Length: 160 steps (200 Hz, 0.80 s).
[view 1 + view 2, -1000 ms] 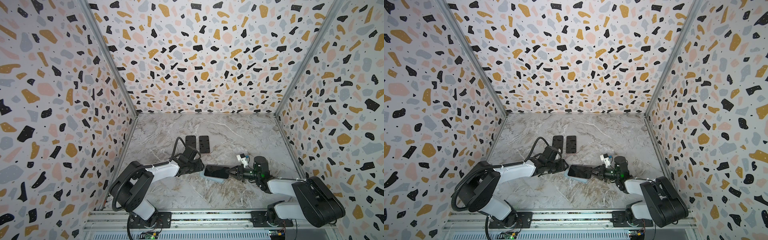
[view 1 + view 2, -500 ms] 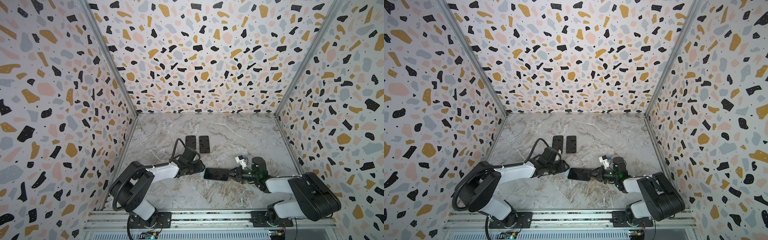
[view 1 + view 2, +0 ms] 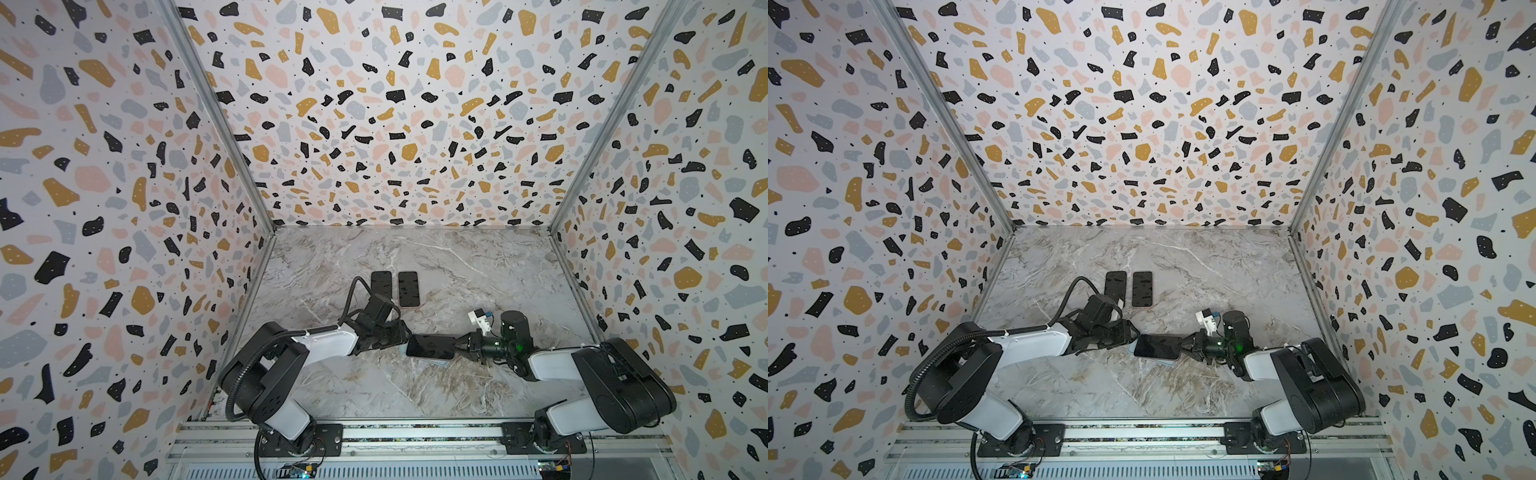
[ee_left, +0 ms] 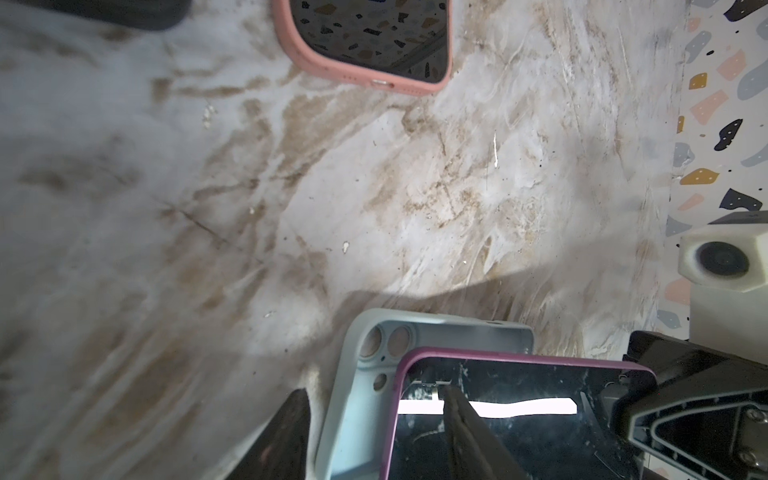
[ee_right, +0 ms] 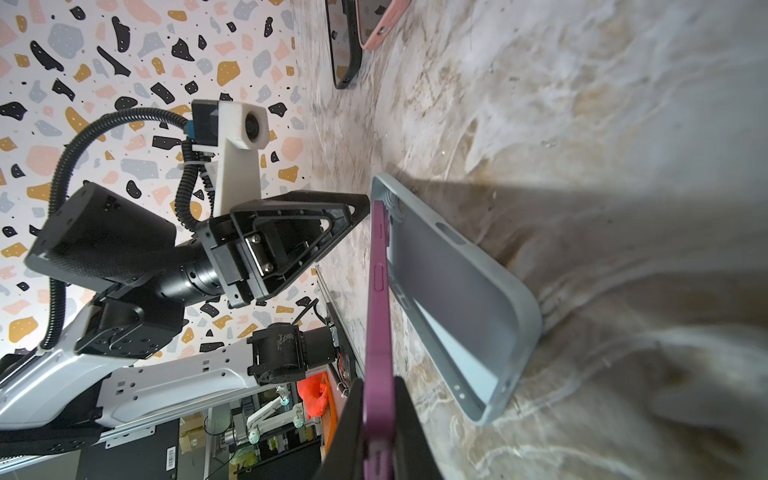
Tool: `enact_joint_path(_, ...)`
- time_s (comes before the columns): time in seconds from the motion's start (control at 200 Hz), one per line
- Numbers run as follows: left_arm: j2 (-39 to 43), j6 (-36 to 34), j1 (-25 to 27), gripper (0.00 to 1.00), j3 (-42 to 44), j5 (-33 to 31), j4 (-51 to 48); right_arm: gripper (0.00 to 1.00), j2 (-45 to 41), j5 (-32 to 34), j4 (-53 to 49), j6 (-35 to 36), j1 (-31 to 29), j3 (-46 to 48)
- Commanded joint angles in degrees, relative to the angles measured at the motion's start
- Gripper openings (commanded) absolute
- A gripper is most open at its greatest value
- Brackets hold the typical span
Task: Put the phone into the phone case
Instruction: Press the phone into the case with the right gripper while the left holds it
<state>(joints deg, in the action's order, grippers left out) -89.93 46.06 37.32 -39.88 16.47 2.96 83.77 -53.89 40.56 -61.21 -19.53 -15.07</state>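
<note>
In both top views the right claw [image 3: 456, 345] clamps the phone [image 3: 430, 346], which reaches to the left claw [image 3: 401, 338]. Left wrist: jaws apart astride the case [image 4: 353, 415] wall, grip unclear. Right wrist: phone slants over the case, ahead of the claw

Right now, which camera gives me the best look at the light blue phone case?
The right wrist view: the phone case shows along its whole open inside, the phone angled over it. The left wrist view shows only its camera-hole end. In both top views only a pale sliver shows from under the phone.
</note>
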Motion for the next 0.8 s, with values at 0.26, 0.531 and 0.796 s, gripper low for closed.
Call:
enact_joint_path(0.26, -1.48, -1.05, -0.06, 0.52, -0.69, 0.93, 0.28, 0.00, 1.42, -0.19, -3.47, 2.55, 1.86, -2.67)
enact_joint_path(0.531, -1.84, -0.63, 0.03, 0.53, -0.12, 1.54, 1.72, 0.00, 3.02, 0.66, -3.38, 2.74, 1.47, -2.96)
enact_joint_path(0.796, -2.10, 0.17, 0.46, 0.53, 0.33, 1.99, 3.06, 0.00, 5.04, 0.98, -0.03, 1.65, 0.25, -2.12)
